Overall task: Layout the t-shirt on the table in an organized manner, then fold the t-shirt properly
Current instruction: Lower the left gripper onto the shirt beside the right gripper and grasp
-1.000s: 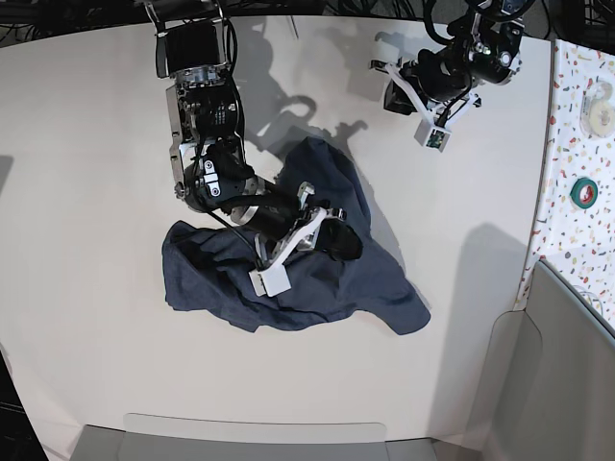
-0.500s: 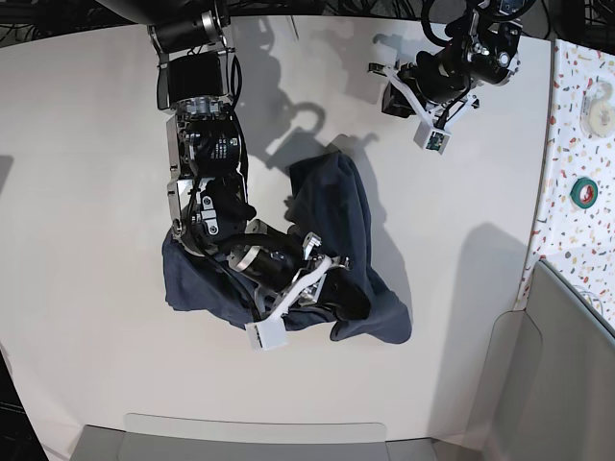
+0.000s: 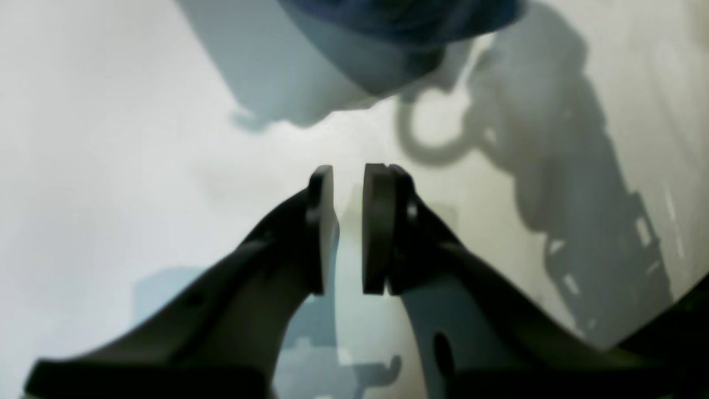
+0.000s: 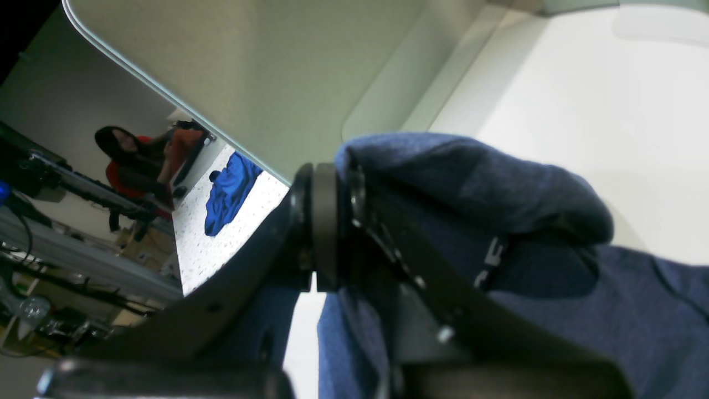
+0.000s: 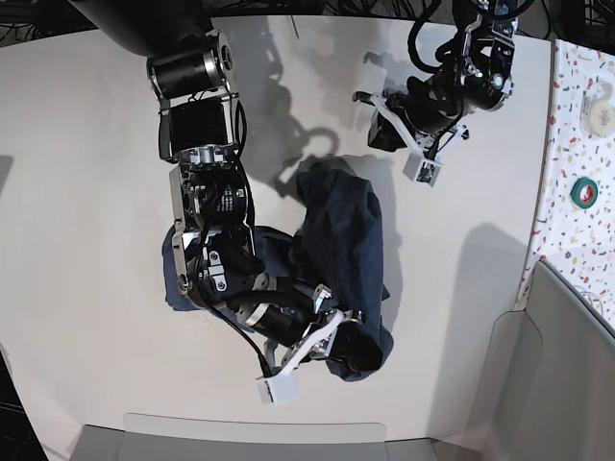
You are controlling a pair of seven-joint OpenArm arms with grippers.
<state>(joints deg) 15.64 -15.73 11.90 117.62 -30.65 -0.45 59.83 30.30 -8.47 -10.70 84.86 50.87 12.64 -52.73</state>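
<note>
The dark navy t-shirt lies bunched and folded over itself in the middle of the white table. My right gripper is shut on a fold of the shirt at its front edge. In the right wrist view the gripper pinches the cloth, which drapes over one finger. My left gripper hovers over bare table just behind the shirt's back edge. In the left wrist view its pads stand a narrow slit apart with nothing between them, and the shirt shows at the top.
A speckled side surface on the right holds a green tape roll and a white roll. A grey bin stands at the front right. A bright blue cloth lies on the speckled surface.
My right arm has dragged the gripped shirt fold toward the table's front, doubling the shirt over itself. My left arm has shifted a little toward the shirt.
</note>
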